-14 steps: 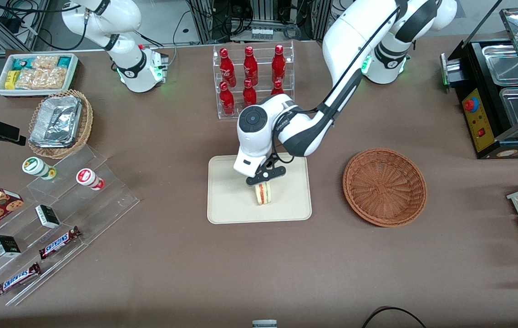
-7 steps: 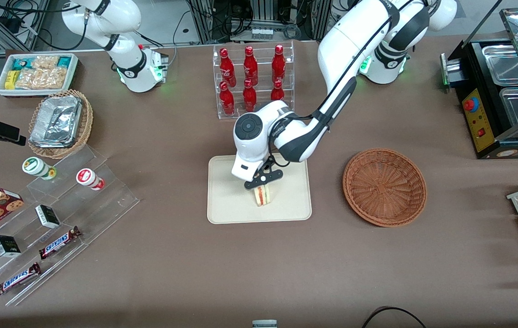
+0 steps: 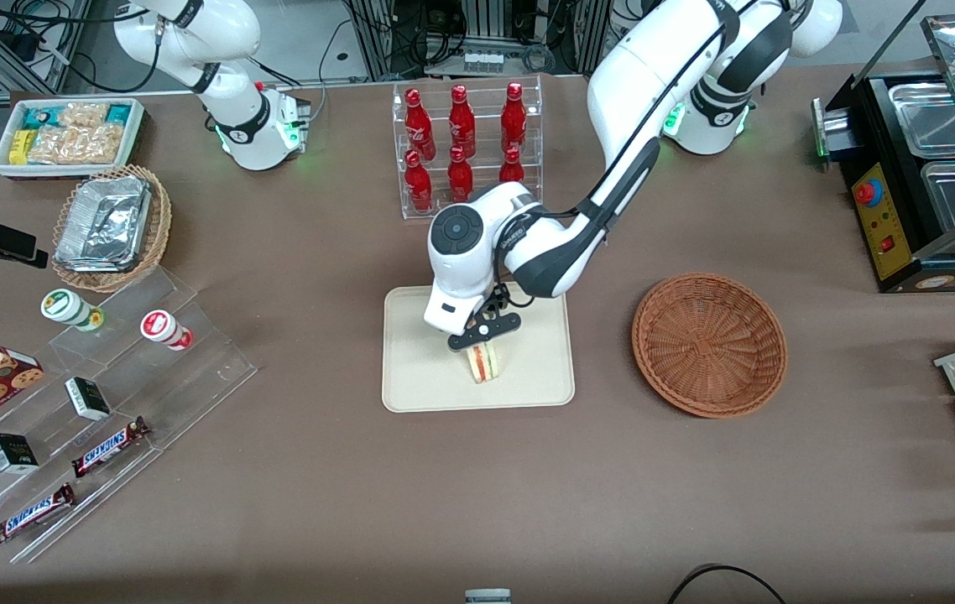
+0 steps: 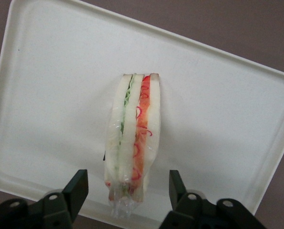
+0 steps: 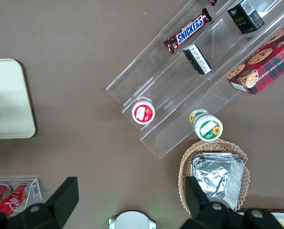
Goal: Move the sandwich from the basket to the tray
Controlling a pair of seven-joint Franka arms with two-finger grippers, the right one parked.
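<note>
The sandwich (image 3: pixel 485 361), a wrapped wedge with red and green filling, stands on its edge on the cream tray (image 3: pixel 423 390). In the left wrist view the sandwich (image 4: pixel 132 143) rests on the tray (image 4: pixel 51 95) between my spread black fingers (image 4: pixel 76 188), which do not touch it. My gripper (image 3: pixel 483 330) is open just above the sandwich. The reddish-brown wicker basket (image 3: pixel 708 343) sits empty beside the tray, toward the working arm's end of the table.
A clear rack of red bottles (image 3: pixel 465 143) stands farther from the front camera than the tray. Toward the parked arm's end are a foil-tray wicker basket (image 3: pixel 112 226), a white snack bin (image 3: pixel 68 134) and acrylic steps with snacks (image 3: pixel 100 411). A black food warmer (image 3: pixel 922 168) stands at the working arm's end.
My gripper has let go of the sandwich, shifting a little toward the bottle rack. The sandwich stays on the tray.
</note>
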